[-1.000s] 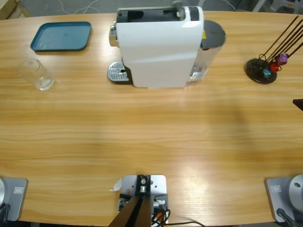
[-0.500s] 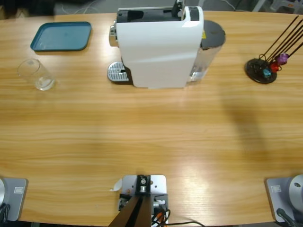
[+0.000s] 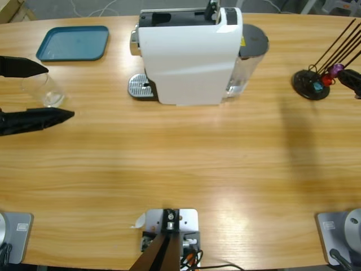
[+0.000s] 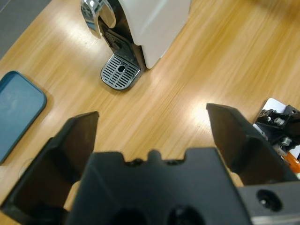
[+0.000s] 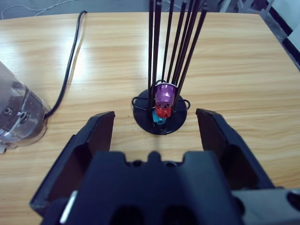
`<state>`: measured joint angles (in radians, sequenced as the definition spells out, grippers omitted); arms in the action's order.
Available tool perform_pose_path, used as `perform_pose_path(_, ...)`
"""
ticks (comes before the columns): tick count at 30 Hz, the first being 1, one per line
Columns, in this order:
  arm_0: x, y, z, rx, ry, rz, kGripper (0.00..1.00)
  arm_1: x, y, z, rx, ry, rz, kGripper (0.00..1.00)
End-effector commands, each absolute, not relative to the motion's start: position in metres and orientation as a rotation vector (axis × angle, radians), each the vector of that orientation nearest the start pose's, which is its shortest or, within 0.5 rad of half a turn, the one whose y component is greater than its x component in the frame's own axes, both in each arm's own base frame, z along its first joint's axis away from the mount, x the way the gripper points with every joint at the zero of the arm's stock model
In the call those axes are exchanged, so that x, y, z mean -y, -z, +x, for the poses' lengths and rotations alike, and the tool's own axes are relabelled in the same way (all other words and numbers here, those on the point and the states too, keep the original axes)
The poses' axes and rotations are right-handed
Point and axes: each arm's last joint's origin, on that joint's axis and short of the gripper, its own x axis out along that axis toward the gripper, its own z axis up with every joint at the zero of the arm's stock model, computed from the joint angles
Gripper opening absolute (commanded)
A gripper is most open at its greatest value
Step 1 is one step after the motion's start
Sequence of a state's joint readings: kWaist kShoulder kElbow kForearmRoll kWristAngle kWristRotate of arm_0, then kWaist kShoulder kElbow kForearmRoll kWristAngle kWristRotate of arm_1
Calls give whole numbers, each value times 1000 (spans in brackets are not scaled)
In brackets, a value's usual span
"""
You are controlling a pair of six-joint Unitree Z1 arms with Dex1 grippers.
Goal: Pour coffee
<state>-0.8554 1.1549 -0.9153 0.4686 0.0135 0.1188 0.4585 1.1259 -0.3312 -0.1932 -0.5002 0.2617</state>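
A clear glass (image 3: 45, 88) stands at the frame's left, below the left gripper's (image 3: 44, 90) wide-open, empty jaws. The right gripper (image 5: 154, 129) gapes empty before a capsule rack (image 5: 160, 111).

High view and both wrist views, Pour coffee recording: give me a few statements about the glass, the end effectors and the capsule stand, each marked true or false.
1. The left end effector is open, its jaws above the clear glass. True.
2. The glass stands on the teal tray. False: it stands on the table, in front of the tray.
3. The right end effector faces the capsule stand. True.
4. The right end effector holds a capsule. False: it is open and empty.
5. A cup sits on the coffee machine's drip grate. False: the grate is bare.
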Motion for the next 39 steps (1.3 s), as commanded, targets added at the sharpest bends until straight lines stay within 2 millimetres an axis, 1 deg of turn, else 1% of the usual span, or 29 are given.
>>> perform_pose_path(1,130,-327,116,-654,815,442,991,-38,-207,154,-630,127,-7,761)
perform_pose_path(3,130,-325,116,-653,813,442,991,-35,-202,161,-636,136,9,761)
perform_pose_path(6,132,-322,118,-650,813,439,991,-31,-202,168,-625,130,16,754)
perform_pose_path(8,133,-320,120,-651,811,432,991,-28,-202,171,-614,133,23,711)
perform_pose_path(9,134,-319,120,-656,809,428,991,-27,-202,172,-612,134,28,704)
perform_pose_path(10,135,-318,121,-661,807,426,991,-26,-201,173,-612,140,30,671)
perform_pose_path(11,135,-318,121,-663,807,425,991,-25,-201,174,-612,142,33,665)
perform_pose_path(18,135,-318,121,-661,804,415,991,-25,-193,180,-634,141,33,665)
perform_pose_path(26,133,-317,119,-665,797,398,991,-17,-193,183,-609,176,54,662)
perform_pose_path(28,133,-316,119,-671,794,393,991,-17,-193,184,-602,172,57,637)
perform_pose_path(39,133,-313,119,-672,792,387,991,-18,-187,189,-625,157,58,628)
